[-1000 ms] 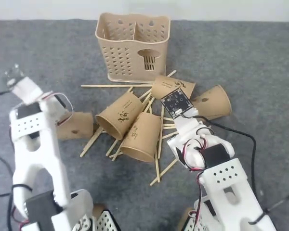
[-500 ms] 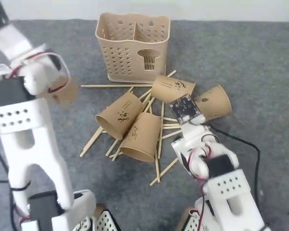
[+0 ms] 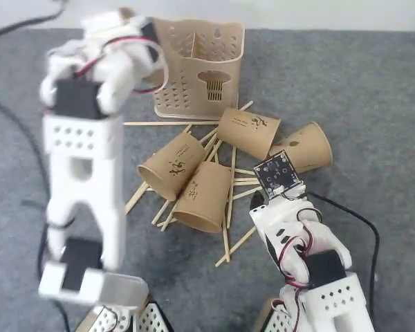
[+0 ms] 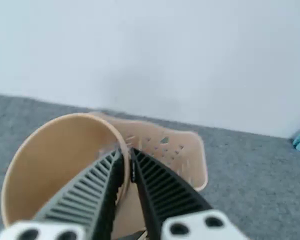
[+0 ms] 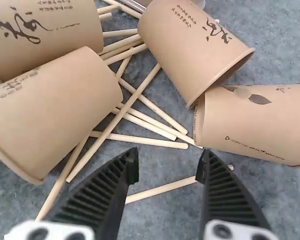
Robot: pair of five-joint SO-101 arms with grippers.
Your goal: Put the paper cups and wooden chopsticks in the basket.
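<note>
- The beige perforated plastic basket (image 3: 225, 72) stands upright at the top centre of the high view. It rests on the grey carpet-like table cover (image 3: 373, 104), and a partition splits it into two compartments.
- The white left arm (image 3: 79, 138) rises through the upper left of the high view. Its top end is just beside the basket's left wall.
- The left gripper (image 4: 126, 152) is clamped on the rim of a held brown paper cup (image 4: 55, 160), with one finger inside the mouth and the other outside. The cup is up off the table, and the basket (image 4: 182, 150) stands just behind it.
- Four brown paper cups (image 3: 204, 197) lie on their sides in the centre of the high view, below the basket. Two are at centre left, touching each other, and two are at centre right with their mouths facing right.
- Thin wooden chopsticks (image 3: 227, 221) lie scattered under and between these cups. One lies alone, flat along the basket's front.
- The white right arm (image 3: 304, 256) sits in the lower right of the high view.
- The right gripper (image 5: 168, 157) has its jaws spread apart and holds nothing. It hangs over chopsticks (image 5: 140, 140) in the gap between the fallen cups (image 5: 45, 115).
</note>
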